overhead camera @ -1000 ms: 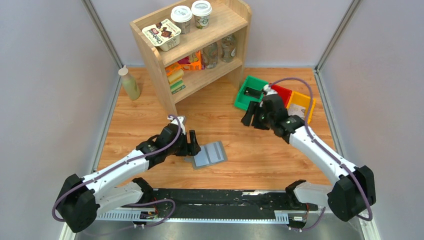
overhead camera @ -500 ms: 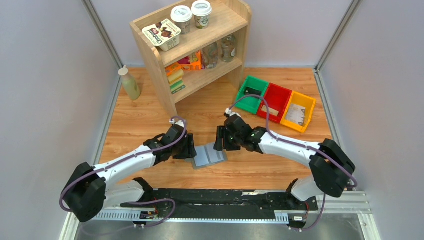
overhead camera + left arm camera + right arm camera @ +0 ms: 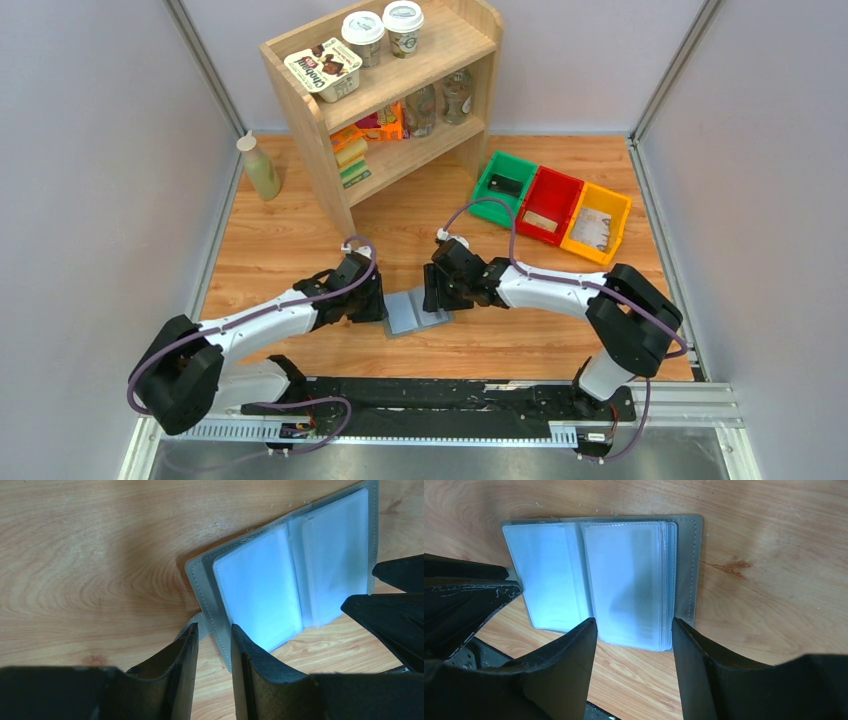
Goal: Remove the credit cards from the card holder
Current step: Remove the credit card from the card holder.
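Observation:
The card holder [image 3: 418, 308] lies open like a book on the wooden table, its pale blue-grey pockets facing up. It also shows in the left wrist view [image 3: 295, 580] and the right wrist view [image 3: 624, 580]. My left gripper [image 3: 379, 303] [image 3: 214, 632] is low at its left edge, jaws a narrow gap apart astride the grey border and side tab. My right gripper [image 3: 436, 292] [image 3: 634, 622] is part open just above the right stack of pockets. I cannot tell whether cards sit in the pockets. Loose cards lie in the red bin [image 3: 541, 221] and the yellow bin [image 3: 598, 228].
A green bin [image 3: 493, 172] with a dark item stands beside the red and yellow bins at the back right. A wooden shelf [image 3: 400, 100] with cups and packets stands at the back. A pale bottle [image 3: 259, 166] stands at the back left.
My right arm has swung from over the bins down and left to the card holder's right half. My left gripper has stayed at the holder's left edge, shifting slightly.

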`<move>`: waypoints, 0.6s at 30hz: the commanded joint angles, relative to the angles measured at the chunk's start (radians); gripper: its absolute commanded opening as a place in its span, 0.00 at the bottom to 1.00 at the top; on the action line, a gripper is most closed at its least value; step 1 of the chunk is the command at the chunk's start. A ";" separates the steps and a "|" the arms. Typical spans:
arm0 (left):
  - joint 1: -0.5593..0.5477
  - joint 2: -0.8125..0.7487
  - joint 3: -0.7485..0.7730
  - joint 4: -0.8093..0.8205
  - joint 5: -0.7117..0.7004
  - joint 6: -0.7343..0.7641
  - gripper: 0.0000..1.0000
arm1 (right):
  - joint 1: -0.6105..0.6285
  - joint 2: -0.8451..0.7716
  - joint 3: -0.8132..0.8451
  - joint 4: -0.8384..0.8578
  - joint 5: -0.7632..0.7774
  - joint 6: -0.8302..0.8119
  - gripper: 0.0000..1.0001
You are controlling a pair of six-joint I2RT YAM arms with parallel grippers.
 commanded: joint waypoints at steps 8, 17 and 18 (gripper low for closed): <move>0.005 0.014 -0.010 0.057 0.030 -0.017 0.36 | 0.018 0.032 0.056 0.043 -0.018 0.001 0.57; 0.005 0.031 -0.013 0.071 0.038 -0.019 0.29 | 0.032 0.032 0.068 0.092 -0.093 -0.010 0.50; 0.005 0.033 -0.013 0.074 0.038 -0.019 0.29 | 0.030 0.030 0.071 0.100 -0.102 -0.010 0.50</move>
